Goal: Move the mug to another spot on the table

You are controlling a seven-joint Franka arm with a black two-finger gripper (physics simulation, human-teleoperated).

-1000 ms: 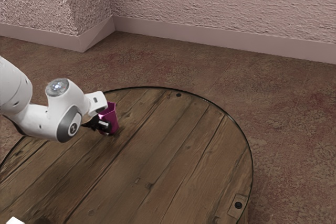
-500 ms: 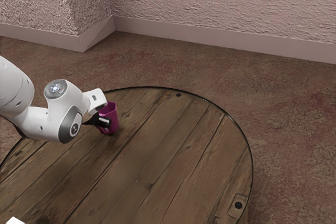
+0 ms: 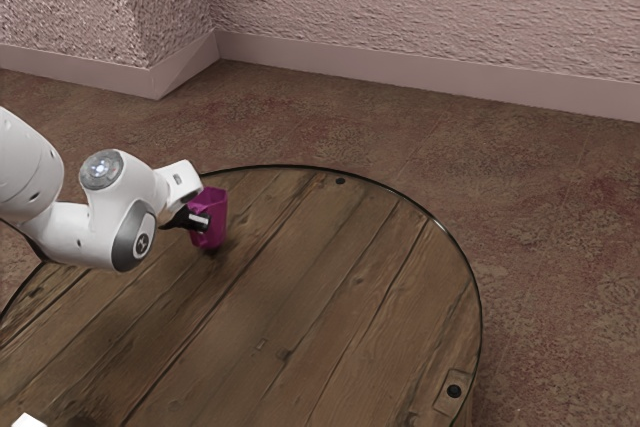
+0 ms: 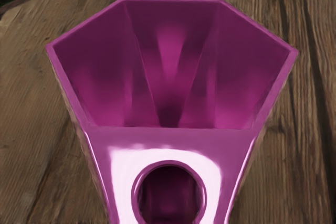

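Observation:
A magenta six-sided mug (image 3: pixel 213 213) hangs tilted just above the round wooden table (image 3: pixel 330 307), near the far rim at the exterior view's left. My gripper (image 3: pixel 197 218) comes at it from the left and is shut on the handle side. In the wrist view the mug (image 4: pixel 173 72) sits right under my hand with its empty inside showing. Its looped handle (image 4: pixel 121 174) is nearest the camera. A small shadow lies on the planks below the mug.
The plank table stretches wide toward the exterior view's right and front. A small metal plate (image 3: pixel 452 390) sits at its near right rim, and a white thing (image 3: pixel 24 419) at the lower left corner. Brown carpet (image 3: pixel 520 197) surrounds the table.
The mug has risen slightly off the planks and tipped, held in my gripper. My hand has drawn a little up and toward the exterior view's left.

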